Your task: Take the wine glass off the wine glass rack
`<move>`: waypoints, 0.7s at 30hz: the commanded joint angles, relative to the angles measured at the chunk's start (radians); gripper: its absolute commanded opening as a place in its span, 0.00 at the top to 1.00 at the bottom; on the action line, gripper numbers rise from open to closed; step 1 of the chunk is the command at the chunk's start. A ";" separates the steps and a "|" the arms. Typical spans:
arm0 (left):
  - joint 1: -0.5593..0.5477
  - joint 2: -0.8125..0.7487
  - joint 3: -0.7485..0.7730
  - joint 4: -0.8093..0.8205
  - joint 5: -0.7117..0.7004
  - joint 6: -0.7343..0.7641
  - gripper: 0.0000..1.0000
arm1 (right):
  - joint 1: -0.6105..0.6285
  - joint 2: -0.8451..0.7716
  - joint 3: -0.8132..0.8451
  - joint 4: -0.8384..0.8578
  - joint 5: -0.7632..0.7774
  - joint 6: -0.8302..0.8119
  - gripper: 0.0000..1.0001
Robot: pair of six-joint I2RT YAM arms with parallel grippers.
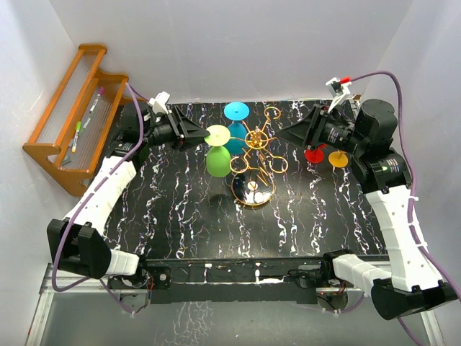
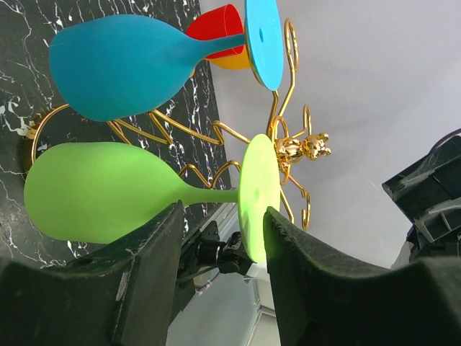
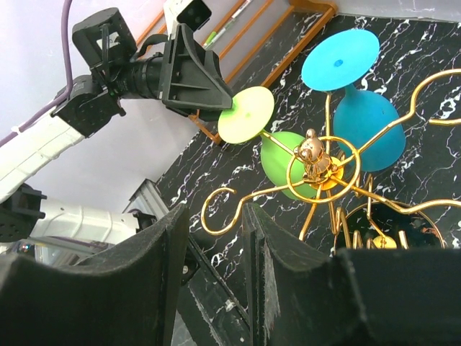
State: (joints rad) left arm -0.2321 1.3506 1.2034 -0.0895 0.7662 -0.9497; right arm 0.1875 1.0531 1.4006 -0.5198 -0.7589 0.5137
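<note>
The gold wire wine glass rack (image 1: 253,155) stands mid-table. A green wine glass (image 1: 218,161) hangs upside down from a left arm of it, with its pale foot (image 1: 217,135) on top. A blue wine glass (image 1: 236,111) hangs behind it. My left gripper (image 1: 204,134) is open right at the green foot. In the left wrist view the green glass (image 2: 108,202) has only the lower edge of its foot (image 2: 258,194) between my open fingers (image 2: 222,223). My right gripper (image 1: 282,134) is open and empty, just right of the rack (image 3: 317,162).
An orange-brown wooden shelf (image 1: 75,119) with pens stands at the far left. A red glass (image 1: 314,154) and an orange glass (image 1: 338,158) sit right of the rack, under the right arm. White walls close in the back and both sides.
</note>
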 commanded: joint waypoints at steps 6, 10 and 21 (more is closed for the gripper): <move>-0.028 0.013 0.055 0.043 -0.004 0.002 0.58 | -0.001 -0.023 -0.020 0.061 -0.007 0.002 0.63; -0.039 0.013 0.068 0.040 -0.006 0.001 0.62 | -0.001 -0.024 -0.028 0.067 -0.007 0.005 0.63; -0.046 0.039 0.077 0.022 -0.001 0.009 0.87 | 0.000 -0.030 -0.038 0.083 -0.001 0.020 0.64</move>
State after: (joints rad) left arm -0.2726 1.3880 1.2407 -0.0769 0.7555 -0.9527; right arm 0.1879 1.0458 1.3590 -0.5068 -0.7586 0.5262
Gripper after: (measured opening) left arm 0.183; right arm 0.365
